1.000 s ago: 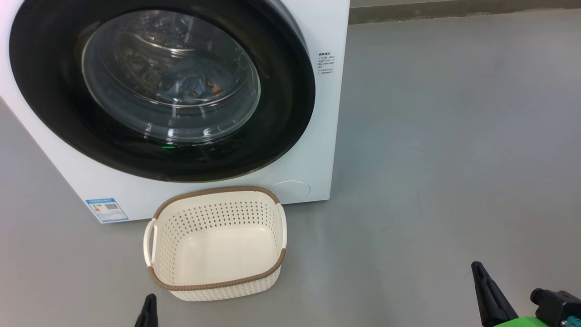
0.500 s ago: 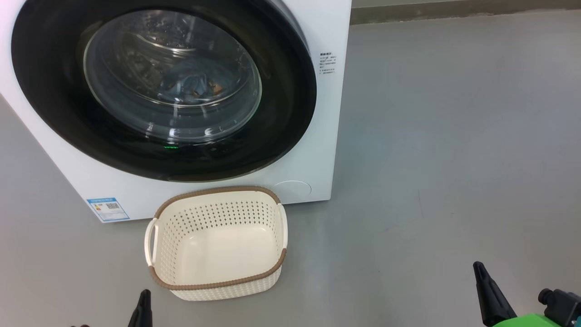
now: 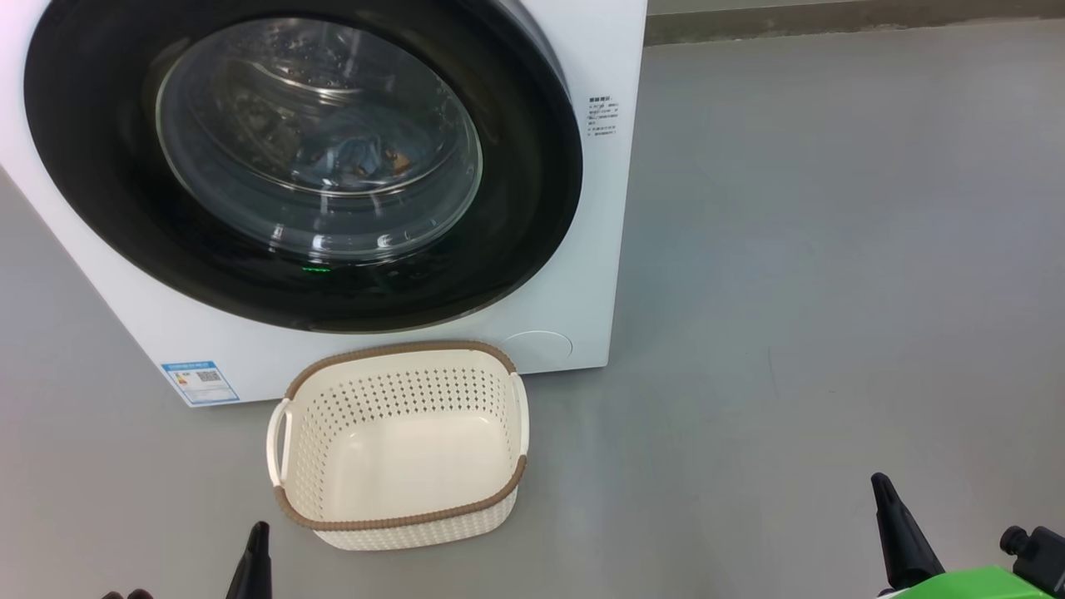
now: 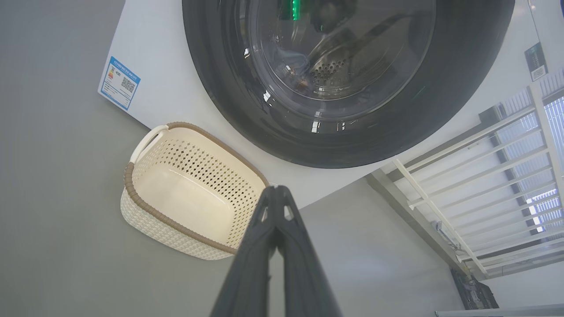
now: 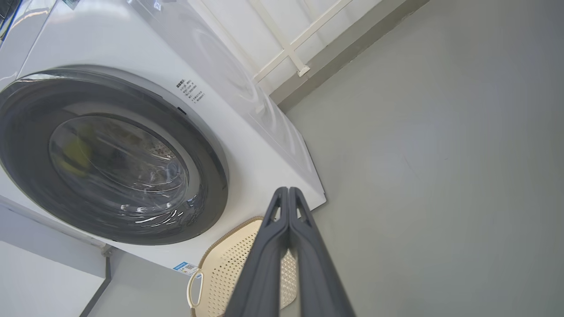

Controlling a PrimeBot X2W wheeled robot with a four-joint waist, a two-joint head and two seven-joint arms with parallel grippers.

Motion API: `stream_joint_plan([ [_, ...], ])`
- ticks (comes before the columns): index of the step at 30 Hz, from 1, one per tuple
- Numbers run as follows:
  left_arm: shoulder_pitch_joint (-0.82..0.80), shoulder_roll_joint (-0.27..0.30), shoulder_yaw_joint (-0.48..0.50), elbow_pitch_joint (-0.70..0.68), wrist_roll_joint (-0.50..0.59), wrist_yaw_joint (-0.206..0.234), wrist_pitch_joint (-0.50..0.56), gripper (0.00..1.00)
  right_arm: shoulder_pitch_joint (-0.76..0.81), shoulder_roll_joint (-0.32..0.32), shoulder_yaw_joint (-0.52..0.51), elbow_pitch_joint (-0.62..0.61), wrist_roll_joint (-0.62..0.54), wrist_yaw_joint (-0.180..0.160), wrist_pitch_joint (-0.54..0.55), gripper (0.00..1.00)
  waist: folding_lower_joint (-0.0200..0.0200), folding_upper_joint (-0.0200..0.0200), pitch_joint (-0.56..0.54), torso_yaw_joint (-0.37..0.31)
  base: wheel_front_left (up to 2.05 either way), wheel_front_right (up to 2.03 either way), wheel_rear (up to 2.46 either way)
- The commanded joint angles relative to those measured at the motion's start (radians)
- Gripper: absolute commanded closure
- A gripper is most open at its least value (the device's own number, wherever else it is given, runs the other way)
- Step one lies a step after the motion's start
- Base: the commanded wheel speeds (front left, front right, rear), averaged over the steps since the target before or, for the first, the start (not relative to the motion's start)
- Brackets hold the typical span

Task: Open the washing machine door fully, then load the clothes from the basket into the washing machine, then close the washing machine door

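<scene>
Both end effectors are pinched fully shut and carry nothing; my left end effector [image 3: 259, 532] pokes up from the bottom edge of the head view, at roughly 7 o'clock from the basket [image 3: 399, 522], near it but not touching; my right end effector [image 3: 879, 482] sits well apart at about 4 o'clock from the basket, over bare grey floor [image 3: 832, 249], with a bright green piece [image 3: 965, 582] of the arm beside it; on each wrist camera I see the two dark fingers meeting tip to tip. I read the basket as upright on the floor, its cream bottom bare, just in front of the foot of the washing machine [image 3: 603, 50] at 6 o'clock from the washing machine door [image 3: 541, 216]; whether they touch I cannot tell; the door lies flush with the white front, closed. Through its bulging glass I make out the clothes [image 3: 358, 154] inside the drum, a bluish bundle with a touch of orange; a blue label sticker [image 3: 200, 383] sits on the machine's front at 10 o'clock from the basket.
</scene>
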Motion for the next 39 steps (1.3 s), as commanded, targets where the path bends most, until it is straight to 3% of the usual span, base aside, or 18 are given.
stream_joint_plan([
  [1, -0.044, 0.017, 0.022, -0.018, -0.036, -0.001, 0.009, 1.00, -0.049, -0.006, 0.003, -0.021, 0.040, -0.003, 0.008, 1.00, -0.0001, 0.0000, 0.000, 0.001, 0.00, 0.00, 0.00],
  [39, -0.105, 0.025, 0.071, 0.000, -0.399, -0.002, 0.115, 1.00, -0.100, 0.011, -0.008, -0.005, 0.470, -0.004, 0.117, 1.00, -0.0001, 0.0000, -0.002, 0.010, 0.00, 0.00, 0.00],
])
